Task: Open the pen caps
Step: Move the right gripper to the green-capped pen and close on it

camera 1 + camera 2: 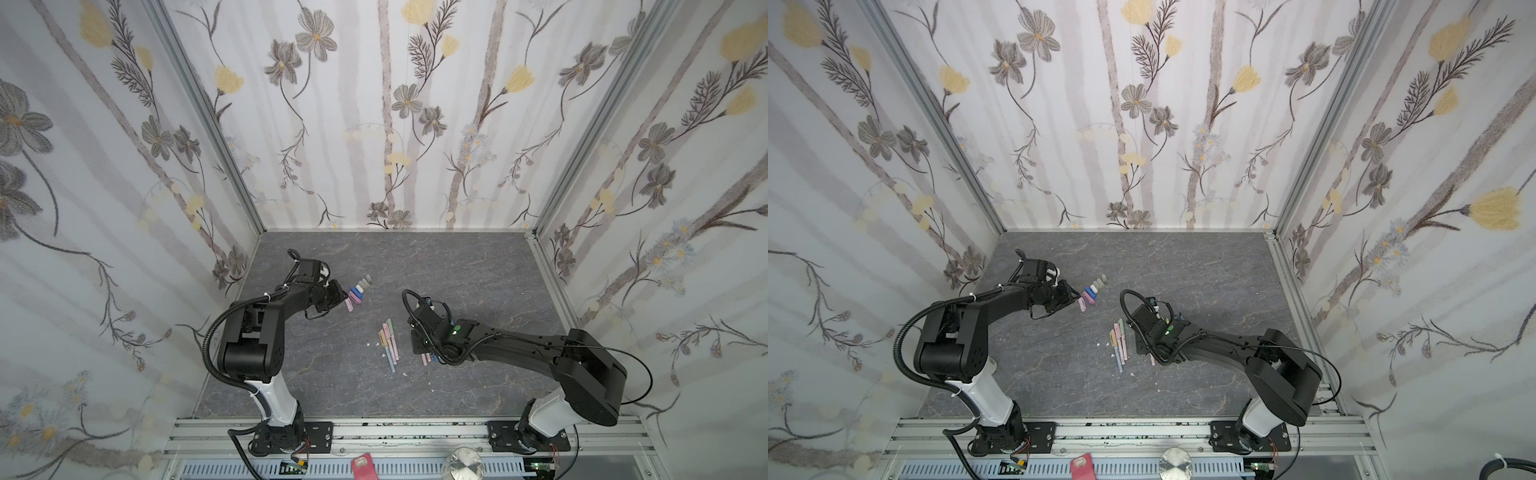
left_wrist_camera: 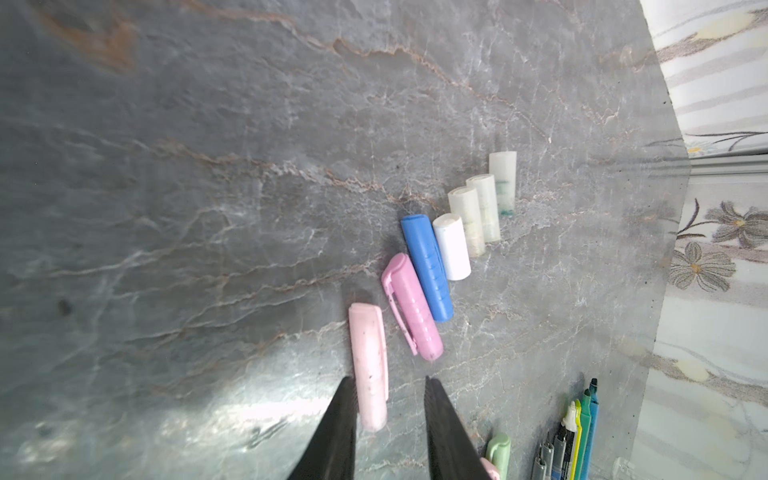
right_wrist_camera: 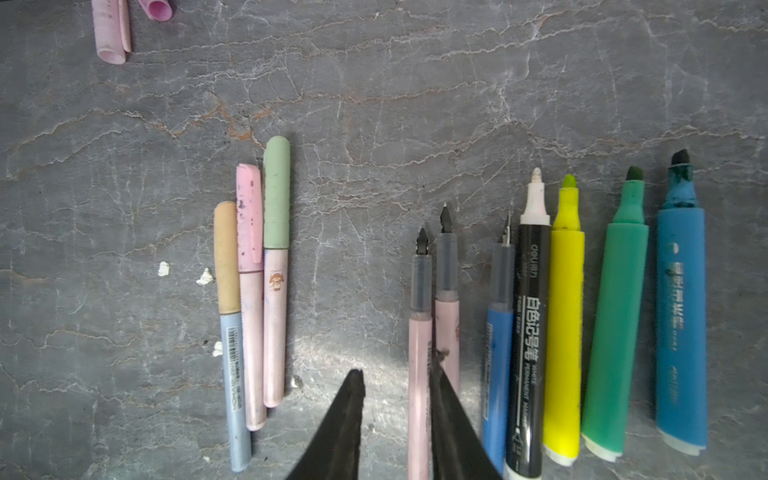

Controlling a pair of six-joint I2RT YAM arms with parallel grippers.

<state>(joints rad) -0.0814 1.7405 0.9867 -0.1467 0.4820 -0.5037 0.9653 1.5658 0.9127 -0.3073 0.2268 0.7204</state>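
Observation:
Several loose pen caps (image 2: 427,266) lie in a slanted row in the left wrist view: clear, white, blue, pink. At its end, a pale pink cap (image 2: 368,365) lies on the table between the fingers of my open left gripper (image 2: 390,384), against one finger. Both top views show this row (image 1: 357,291) (image 1: 1090,293) beside the left gripper (image 1: 343,297). My right gripper (image 3: 397,374) is open over an uncapped pink pen (image 3: 419,332) lying along one finger. Several uncapped pens (image 3: 565,316) lie beside it. Three capped pens (image 3: 249,257) with tan, pink and green caps lie apart (image 1: 388,340).
Small white flecks (image 3: 163,269) dot the grey marble table (image 1: 478,270). Floral walls close in three sides. An aluminium rail (image 1: 395,432) carries both arm bases at the front edge, with a pink object (image 1: 363,467) and a metal disc (image 1: 463,463) beyond it.

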